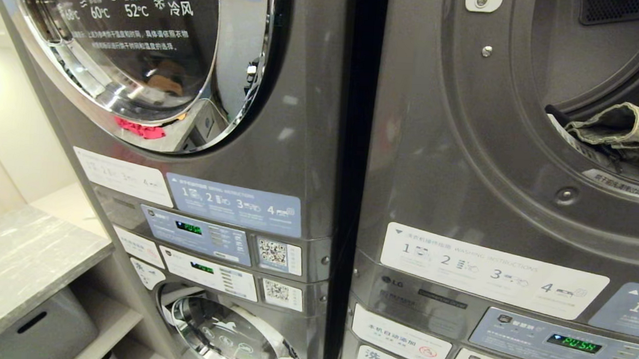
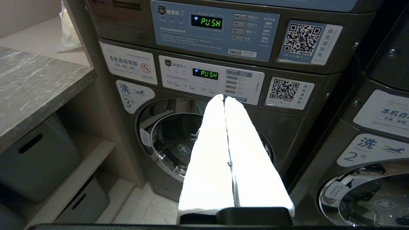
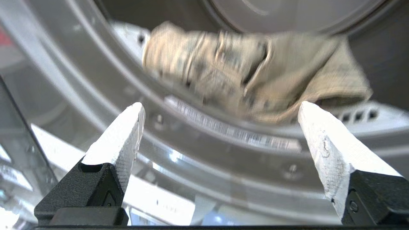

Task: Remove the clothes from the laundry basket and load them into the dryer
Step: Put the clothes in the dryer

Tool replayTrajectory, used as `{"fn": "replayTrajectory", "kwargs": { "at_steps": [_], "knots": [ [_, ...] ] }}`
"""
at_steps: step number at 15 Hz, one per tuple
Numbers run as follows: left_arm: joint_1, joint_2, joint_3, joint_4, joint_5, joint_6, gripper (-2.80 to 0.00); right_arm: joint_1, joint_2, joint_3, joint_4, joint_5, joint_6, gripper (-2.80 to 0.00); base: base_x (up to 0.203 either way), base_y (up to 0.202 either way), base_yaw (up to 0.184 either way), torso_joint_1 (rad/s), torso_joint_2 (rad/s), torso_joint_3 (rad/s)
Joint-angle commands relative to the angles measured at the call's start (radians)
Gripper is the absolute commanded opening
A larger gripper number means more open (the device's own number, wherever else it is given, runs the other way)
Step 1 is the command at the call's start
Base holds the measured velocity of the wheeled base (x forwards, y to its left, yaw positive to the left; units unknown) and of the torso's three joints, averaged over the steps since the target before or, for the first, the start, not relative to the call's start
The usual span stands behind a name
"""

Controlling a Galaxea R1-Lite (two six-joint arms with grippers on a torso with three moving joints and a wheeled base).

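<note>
A garment (image 1: pixel 623 132) lies draped over the dryer (image 1: pixel 516 173) opening's lip, half in. The right gripper (image 3: pixel 220 110) hangs below it, spread wide and empty; the left gripper (image 2: pixel 224 99) is parked, closed on nothing. Next likely means nudging it deeper or fetching more clothes.

Left gripper (image 2: pixel 224 97): two long, flat white fingers (image 2: pixel 207 159) tapering toward the tips, mounted in a black base block. Right gripper (image 3: pixel 220 110): two white wedge-shaped fingers (image 3: pixel 118 137) with a fine cross-hatched texture and pitted surfaces, each seated in a black, grainy plastic holder; a small round fastener shows on one holder.
</note>
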Motion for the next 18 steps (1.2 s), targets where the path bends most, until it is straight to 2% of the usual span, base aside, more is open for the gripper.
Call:
{"fn": "replayTrajectory", "kwargs": {
  "at_steps": [1, 6, 8, 11, 18],
  "knots": [
    [0.000, 0.000, 0.000, -0.001, 0.000, 0.000, -2.80, 0.000, -0.003, 0.023, -0.004, 0.002, -0.002, 0.00, 0.000, 0.000, 0.000, 0.000, 0.00, 0.000],
    [0.000, 0.001, 0.000, -0.001, 0.000, -0.002, -2.80, -0.001, 0.196, -0.040, -0.110, -0.009, -0.008, 0.00, 0.000, 0.000, 0.000, 0.000, 0.00, 0.000],
    [0.000, 0.000, 0.000, -0.001, 0.000, -0.002, -2.80, -0.001, 0.276, -0.068, -0.122, -0.016, -0.036, 0.00, 0.000, 0.000, 0.000, 0.000, 0.00, 0.000],
    [0.000, 0.000, 0.000, -0.001, 0.000, -0.006, -2.80, -0.002, 0.402, -0.139, -0.145, -0.083, -0.083, 0.00, 0.000, 0.000, 0.000, 0.000, 0.00, 0.000],
    [0.000, 0.000, 0.002, -0.003, 0.000, -0.008, -2.80, -0.017, 0.718, -0.576, -0.268, -0.206, -0.080, 0.00, 0.000, 0.000, 0.000, 0.000, 0.00, 0.000]
  ]
}}
